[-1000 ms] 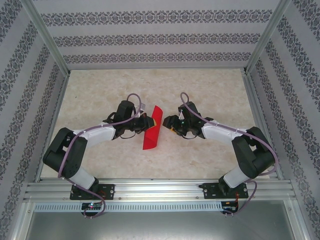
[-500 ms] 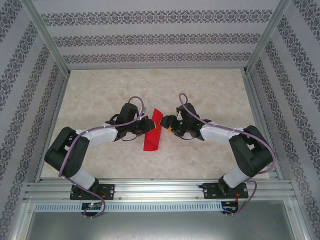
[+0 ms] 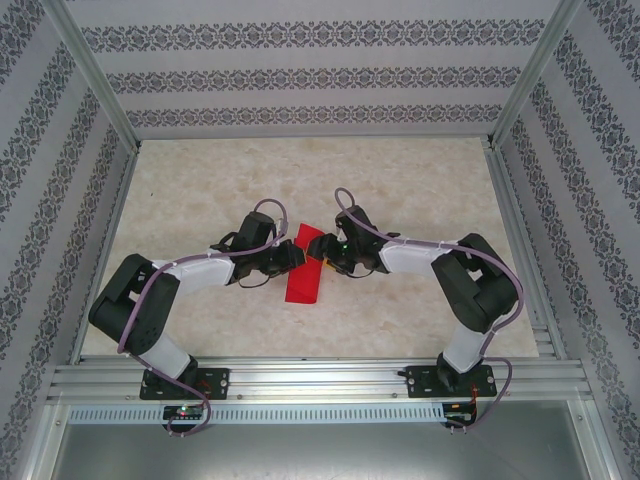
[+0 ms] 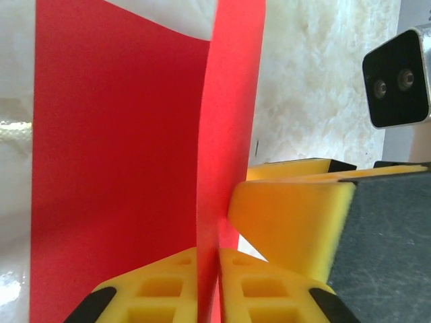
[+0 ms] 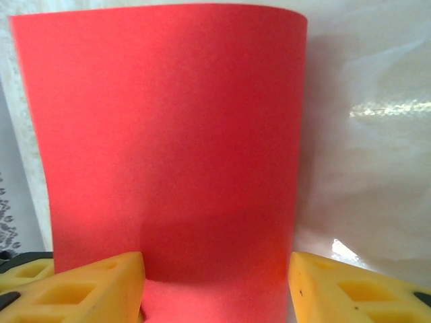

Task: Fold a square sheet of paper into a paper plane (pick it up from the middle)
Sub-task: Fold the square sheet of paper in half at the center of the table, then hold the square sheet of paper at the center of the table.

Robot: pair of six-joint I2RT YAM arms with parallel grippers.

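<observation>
The red square sheet of paper [image 3: 303, 276] lies folded at mid-table, one flap standing up from the flat part. My left gripper [image 3: 291, 256] is shut on that upright flap [image 4: 229, 101], its yellow fingertips [image 4: 266, 279] pinching the edge. My right gripper [image 3: 325, 256] has come in from the right, touching the paper's right side. It is open, its yellow fingers [image 5: 94, 286] spread either side of the curved red sheet [image 5: 168, 134]. One right finger [image 4: 289, 215] presses against the flap in the left wrist view. No pointed dart shape is visible.
The beige marbled tabletop [image 3: 420, 180] is ringed by patterned walls and aluminium rails [image 3: 320, 380]. Both arms meet at the table centre. The right wrist camera [image 4: 397, 77] sits close to the left gripper.
My right gripper has moved left until it touches the paper. The left gripper moved down a little and the raised flap has dropped lower.
</observation>
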